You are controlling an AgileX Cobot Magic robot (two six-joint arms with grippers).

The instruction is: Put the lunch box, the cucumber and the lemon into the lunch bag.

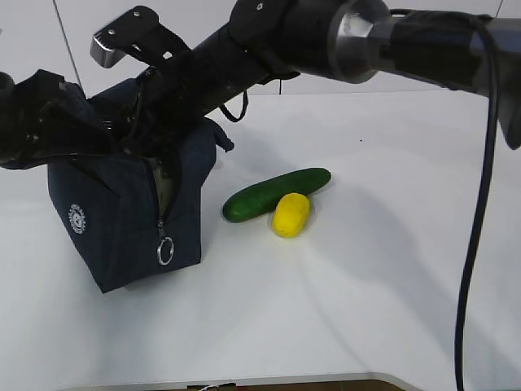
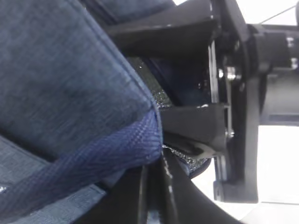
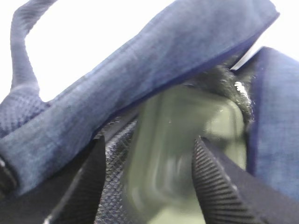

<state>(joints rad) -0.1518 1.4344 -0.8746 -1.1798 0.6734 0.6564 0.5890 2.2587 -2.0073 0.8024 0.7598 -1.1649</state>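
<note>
The navy lunch bag (image 1: 122, 220) stands at the left of the white table. My left gripper (image 2: 159, 157) is shut on the bag's top rim and holds the mouth apart. My right gripper (image 3: 149, 142) reaches down into the bag from above, and in the exterior view its fingers are hidden inside. Between and just beyond its spread fingers lies the blurred sage-green lunch box (image 3: 187, 135), with bag lining showing between the box and the left finger (image 3: 93, 177). The cucumber (image 1: 273, 194) and the lemon (image 1: 291, 215) lie side by side, touching, right of the bag.
The right arm (image 1: 342, 32) crosses the top of the exterior view, and its black cable (image 1: 480, 204) hangs down at the right. The bag's zipper ring pull (image 1: 165, 251) dangles on the front face. A bag handle (image 3: 21, 51) loops up behind the opening.
</note>
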